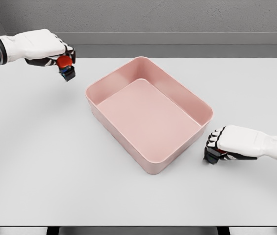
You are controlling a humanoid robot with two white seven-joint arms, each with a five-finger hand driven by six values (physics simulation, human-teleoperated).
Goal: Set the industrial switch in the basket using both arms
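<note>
Right hand point(226, 145) lay near, at basket's 4 o'clock, curled over dark object; whether second switch, could not tell. Pink basket point(148, 113) stood mid-table point(40, 166), interior bare. Farthest, left hand point(47, 46) clasped industrial switch point(66, 67), red-capped, lifted at basket's 10 o'clock; path clear.

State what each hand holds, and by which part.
Left hand: red-capped industrial switch, pinched at its cap. Right hand: fingers curled on something dark, unidentifiable.
</note>
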